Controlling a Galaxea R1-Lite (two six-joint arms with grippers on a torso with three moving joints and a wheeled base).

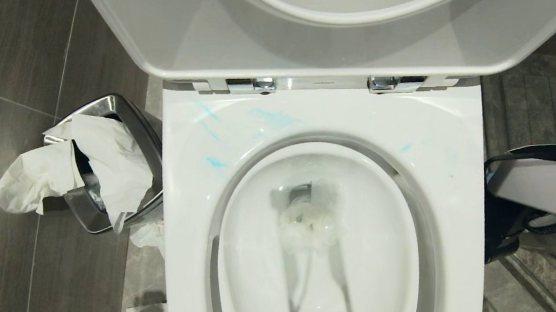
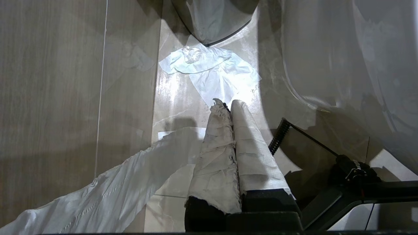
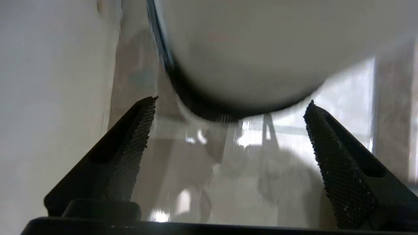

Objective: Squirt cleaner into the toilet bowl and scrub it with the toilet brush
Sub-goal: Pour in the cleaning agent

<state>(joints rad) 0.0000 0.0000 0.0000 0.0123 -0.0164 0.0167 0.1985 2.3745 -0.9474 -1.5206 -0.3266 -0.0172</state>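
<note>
The toilet bowl [image 1: 315,121] stands with its seat and lid [image 1: 296,35] raised. Thin turquoise smears of cleaner [image 1: 274,117] streak the back of its flat rim, near the chrome hinges [image 1: 257,84], with a smaller dab [image 1: 215,162] at the rim's inner edge on the left. Down at the drain, a wad of wet white paper [image 1: 306,228] sits in the water. No brush shows in any view.

Just beside the bowl's left edge a small steel waste bin [image 1: 139,139] stands on the dark floor tiles [image 1: 9,256], crumpled white tissue [image 1: 52,169] spilling over its rim.

The left gripper [image 2: 225,104] hangs low beside the toilet, its paper-wrapped fingers [image 2: 248,137] pressed together over a tissue [image 2: 212,70] lying on the floor. The right gripper [image 3: 230,104] has its black jaws wide apart, holding nothing, a rounded white surface [image 3: 261,49] close ahead of it.
</note>
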